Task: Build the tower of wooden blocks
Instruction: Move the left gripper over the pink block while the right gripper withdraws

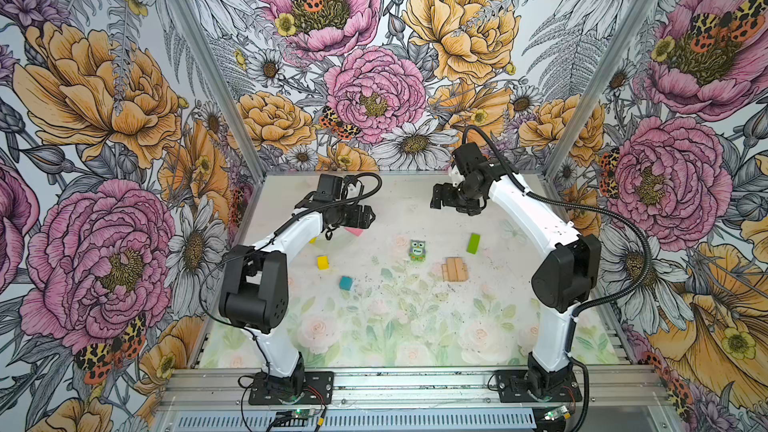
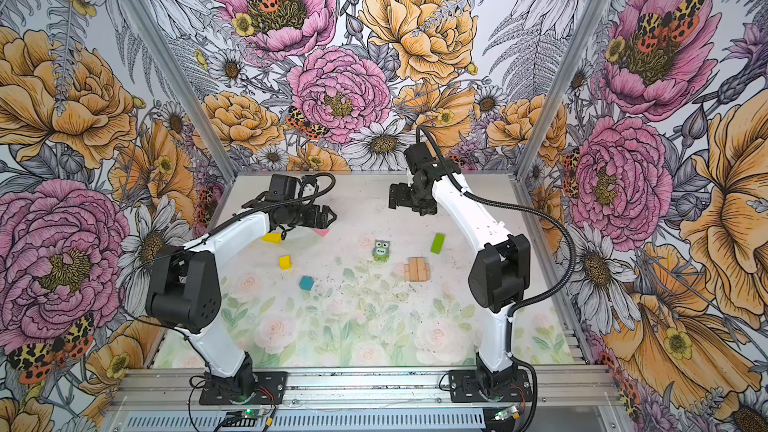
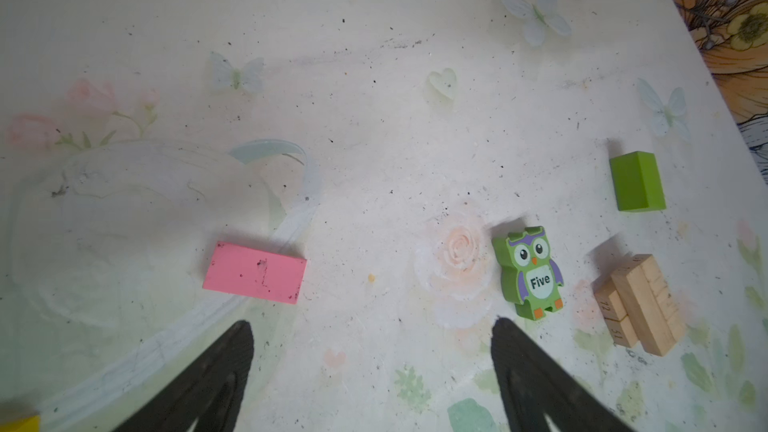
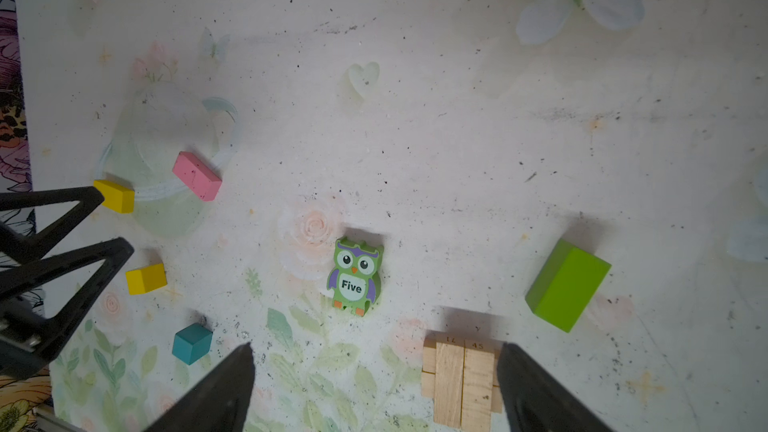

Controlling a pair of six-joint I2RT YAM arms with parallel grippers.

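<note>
The wood block tower (image 1: 455, 270) is only a low stack of plain tan bars so far. It stands on the right half of the table (image 1: 395, 347), near the right arm. The right wrist view shows two bars side by side on top (image 4: 461, 384), lying across lower ones whose ends stick out at both sides.

The other wood blocks lie singly on the table:
- The owl-printed piece (image 1: 417, 250), marked "Five", lies flat just left of the stack, apart from it.
- The lime-green bar (image 1: 473, 243) lies behind the stack, toward the back wall.
- A yellow cube (image 1: 323, 262) and a teal cube (image 1: 345, 283) sit on the left half.
- A second yellow block (image 2: 271, 237) lies by the left arm's forearm.
- The pink bar (image 2: 322, 231) lies flat beneath the left gripper (image 1: 370, 216).

In the left wrist view the left gripper's jaws are spread wide with nothing between them (image 3: 372, 322), and the pink bar (image 3: 255, 272) lies on the table beyond one fingertip.

The right gripper (image 1: 436, 201) hangs high over the back of the table. It is spread wide too and holds nothing (image 4: 376, 347).
</note>
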